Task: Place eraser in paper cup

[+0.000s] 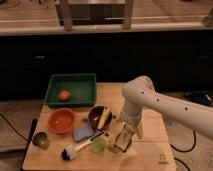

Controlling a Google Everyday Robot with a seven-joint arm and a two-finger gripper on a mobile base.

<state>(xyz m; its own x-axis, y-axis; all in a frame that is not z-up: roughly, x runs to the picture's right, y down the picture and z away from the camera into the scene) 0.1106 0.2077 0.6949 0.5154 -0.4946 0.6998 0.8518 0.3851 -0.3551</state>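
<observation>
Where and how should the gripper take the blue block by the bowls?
Its side edges, from above, jaws likely across the narrower span: the block lies flat and low, brush close in front. The gripper hangs open beside the green cup.
</observation>
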